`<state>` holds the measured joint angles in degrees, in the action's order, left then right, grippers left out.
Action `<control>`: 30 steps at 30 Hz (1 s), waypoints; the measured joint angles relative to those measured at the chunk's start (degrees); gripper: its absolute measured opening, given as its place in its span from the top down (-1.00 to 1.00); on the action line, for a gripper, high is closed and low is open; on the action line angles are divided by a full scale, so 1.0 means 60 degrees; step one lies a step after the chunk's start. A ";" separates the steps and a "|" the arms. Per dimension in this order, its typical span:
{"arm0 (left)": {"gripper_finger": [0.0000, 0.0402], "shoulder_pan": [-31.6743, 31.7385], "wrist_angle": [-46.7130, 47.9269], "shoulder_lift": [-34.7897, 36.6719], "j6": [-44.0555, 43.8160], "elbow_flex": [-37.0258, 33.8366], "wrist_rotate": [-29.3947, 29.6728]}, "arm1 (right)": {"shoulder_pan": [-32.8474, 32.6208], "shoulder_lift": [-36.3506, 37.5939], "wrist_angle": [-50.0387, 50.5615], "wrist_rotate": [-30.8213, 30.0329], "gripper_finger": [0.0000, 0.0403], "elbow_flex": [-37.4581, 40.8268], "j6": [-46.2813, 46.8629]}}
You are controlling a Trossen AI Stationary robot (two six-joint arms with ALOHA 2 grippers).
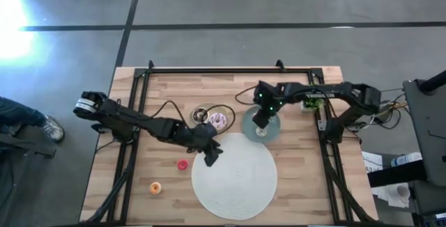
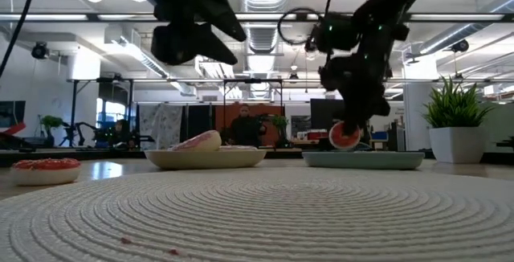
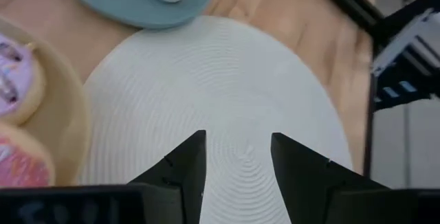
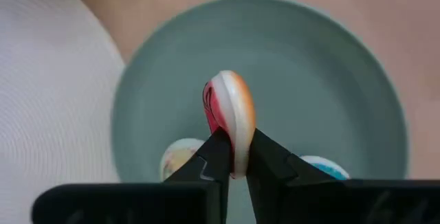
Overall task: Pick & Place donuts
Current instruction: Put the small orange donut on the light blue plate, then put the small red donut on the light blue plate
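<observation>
My right gripper (image 4: pixel 234 157) hangs over the teal plate (image 4: pixel 330 80), shut on a mini donut (image 4: pixel 230 107) that is red-pink on one face and cream on the other. Two more mini donuts, one cream (image 4: pixel 177 157) and one blue (image 4: pixel 323 165), lie in that plate. My left gripper (image 3: pixel 237 159) stands open above the white mat (image 3: pixel 227 86), holding nothing. Beside it, the beige plate (image 1: pixel 202 107) carries a lilac donut, a pink sprinkled one and a dark chocolate one. A red-pink mini donut (image 1: pixel 182 164) and an orange one (image 1: pixel 155 188) lie on the wood. My right gripper pinches the mini donut by its two flat faces (image 4: pixel 232 131) between the two fingertips (image 4: pixel 214 157). The fingers come steeply from above. The donut stands on edge between them, low over the teal plate (image 2: pixel 363 159); whether it touches the plate I cannot tell.
The big round white mat (image 1: pixel 233 175) fills the table's near middle. A potted green plant (image 2: pixel 456 129) stands at the table's far right. Black frame rails (image 1: pixel 139 102) run along the table's sides. A person's shoe (image 1: pixel 52 128) shows on the floor at left.
</observation>
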<state>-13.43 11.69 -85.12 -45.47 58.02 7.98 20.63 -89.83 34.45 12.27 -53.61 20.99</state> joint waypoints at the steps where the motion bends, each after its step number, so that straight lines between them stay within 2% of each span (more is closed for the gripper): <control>1: 0.32 -0.0093 0.0100 0.0007 -0.0110 0.0000 0.0173 | 0.0155 -0.0210 -0.0004 0.0235 0.84 -0.0049 -0.0038; 3: 0.32 -0.0201 0.0274 0.0017 -0.0265 0.0000 0.0369 | 0.0319 -0.0689 0.0023 0.0481 0.77 -0.0181 -0.0138; 8: 0.32 -0.0318 0.0621 0.0048 -0.0708 -0.0004 0.0411 | 0.0303 -0.1731 0.0312 0.0342 0.53 -0.0863 -0.0671; 13: 0.32 -0.0511 0.1287 0.0259 -0.1092 -0.0007 0.0553 | 0.0103 -0.2034 0.1699 -0.1688 0.32 -0.1791 -0.1359; 15: 0.32 -0.0620 0.1580 0.0329 -0.1192 -0.0011 0.0829 | 0.0090 -0.2042 0.2112 -0.2139 0.26 -0.2053 -0.1658; 19: 0.32 -0.0756 0.1938 0.0470 -0.1312 -0.0018 0.1228 | 0.0088 -0.1881 0.2324 -0.2288 0.17 -0.2324 -0.1817; 23: 0.32 -0.0831 0.2254 0.0542 -0.1430 -0.0018 0.1261 | 0.0126 -0.1589 0.2481 -0.2396 0.12 -0.2421 -0.1924; 25: 0.32 -0.0960 0.2499 0.0622 -0.1537 -0.0015 0.1269 | 0.0126 -0.1374 0.2514 -0.2768 0.10 -0.2398 -0.2026; 30: 0.32 -0.1727 0.4131 0.0763 -0.1988 -0.0016 0.1232 | 0.0087 -0.0563 0.2555 -0.3114 0.09 -0.2256 -0.2461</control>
<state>-23.79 36.48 -80.54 -57.39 57.92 15.37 21.15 -93.21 49.78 -6.42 -67.15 6.22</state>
